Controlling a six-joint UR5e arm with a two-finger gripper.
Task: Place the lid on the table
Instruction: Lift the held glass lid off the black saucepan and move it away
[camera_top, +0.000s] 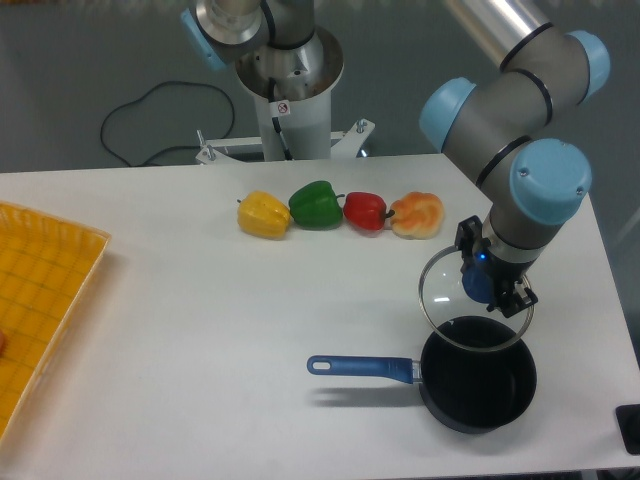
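Lid (447, 290) hangs tilted just above the far rim of the black saucepan (478, 374), off the table (200, 320). Gripper (482, 283) is clamped on the lid's blue centre knob, glass disc extending to its left. Saucepan interior appears dark, contents not discernible; blue handle points left. Three peppers (340, 212) and a bread roll in a row sit beyond the saucepan. Yellow tray (40, 290) lies far left of it.
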